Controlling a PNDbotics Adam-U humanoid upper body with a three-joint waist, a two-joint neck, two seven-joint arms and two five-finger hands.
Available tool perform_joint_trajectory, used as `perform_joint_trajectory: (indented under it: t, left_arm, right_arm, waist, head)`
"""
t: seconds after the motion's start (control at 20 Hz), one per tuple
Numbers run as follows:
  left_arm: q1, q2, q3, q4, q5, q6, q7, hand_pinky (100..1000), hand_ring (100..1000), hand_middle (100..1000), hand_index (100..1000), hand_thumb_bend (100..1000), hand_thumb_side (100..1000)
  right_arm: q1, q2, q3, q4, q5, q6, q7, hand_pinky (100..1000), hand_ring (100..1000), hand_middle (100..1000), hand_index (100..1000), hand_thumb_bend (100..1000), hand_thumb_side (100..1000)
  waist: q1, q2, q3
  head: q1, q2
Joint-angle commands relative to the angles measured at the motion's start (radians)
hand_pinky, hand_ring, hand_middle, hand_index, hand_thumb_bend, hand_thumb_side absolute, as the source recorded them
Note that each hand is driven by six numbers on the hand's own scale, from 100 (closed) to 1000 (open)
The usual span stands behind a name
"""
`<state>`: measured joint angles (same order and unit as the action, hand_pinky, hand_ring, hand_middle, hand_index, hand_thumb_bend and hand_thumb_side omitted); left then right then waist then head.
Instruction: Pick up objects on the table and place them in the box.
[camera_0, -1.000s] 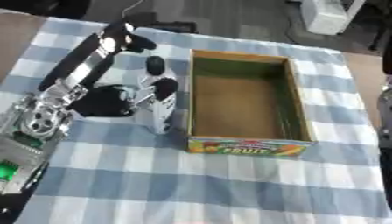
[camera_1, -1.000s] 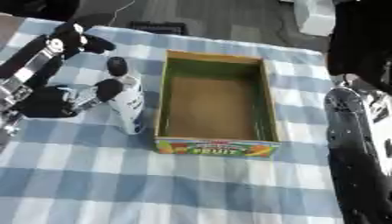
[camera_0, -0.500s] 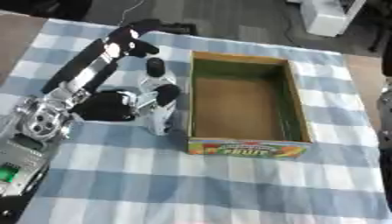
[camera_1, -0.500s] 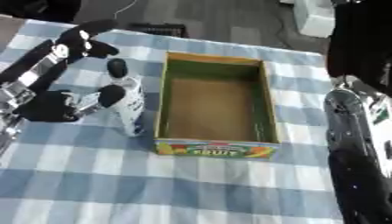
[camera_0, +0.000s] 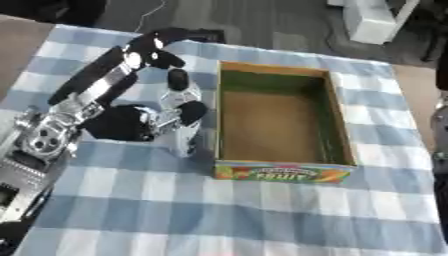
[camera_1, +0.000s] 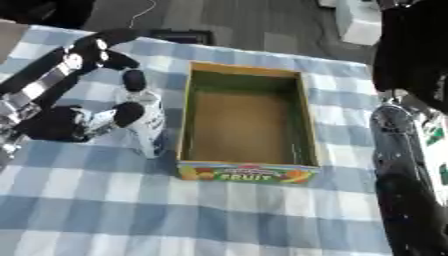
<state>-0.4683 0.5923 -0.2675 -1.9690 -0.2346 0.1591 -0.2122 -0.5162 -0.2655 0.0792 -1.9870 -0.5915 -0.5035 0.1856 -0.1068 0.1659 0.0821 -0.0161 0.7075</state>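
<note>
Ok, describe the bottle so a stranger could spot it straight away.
Find the open cardboard box with the fruit label on the blue checked cloth. Just left of it stands the white bottle with a black cap, the only upright thing there, with the left hand open beside it.

A desk covered with a blue and white checked cloth (camera_0: 262, 215) carries everything. An open cardboard box with a fruit picture on its front (camera_0: 278, 125) sits near the middle of the desk, a little to the right. Nothing shows inside the box. A white plastic bottle with a black cap (camera_0: 182, 115) stands upright just beside the left wall of the box. The robot's left hand (camera_0: 144, 122) is on the left side of the bottle, with its fingers spread open. The left arm comes in from the lower left corner. The robot's right arm (camera_1: 404, 170) shows at the right edge, right of the box and apart from it.
</note>
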Motion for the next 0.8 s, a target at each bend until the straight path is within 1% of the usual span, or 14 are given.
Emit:
perform_joint_trajectory:
  t: [0.05,0.6,0.8]
  left_arm:
    - [-0.021,0.026,-0.001,0.007,0.003,-0.003,-0.002,827,813,965,1000,484,709]
    - [-0.040,0.025,-0.011,0.053,-0.018,-0.021,0.008,826,811,959,1000,481,710]
    - [-0.046,0.024,-0.014,0.066,-0.017,-0.029,0.013,827,811,958,1000,480,713]
  right_arm:
    - [-0.018,-0.005,-0.002,-0.013,-0.005,0.001,0.001,404,434,519,661,100,790]
    - [-0.019,-0.004,-0.001,-0.013,-0.006,0.002,0.004,404,434,520,661,100,790]
    - [-0.020,-0.003,-0.001,-0.013,-0.007,0.002,0.004,404,434,520,661,100,790]
  waist:
    - [0.008,-0.012,-0.002]
    - [0.006,-0.011,-0.003]
    - [0.006,-0.010,-0.004]
  head:
    - [0.005,-0.020]
    - [0.004,-0.031]
    - [0.008,-0.025]
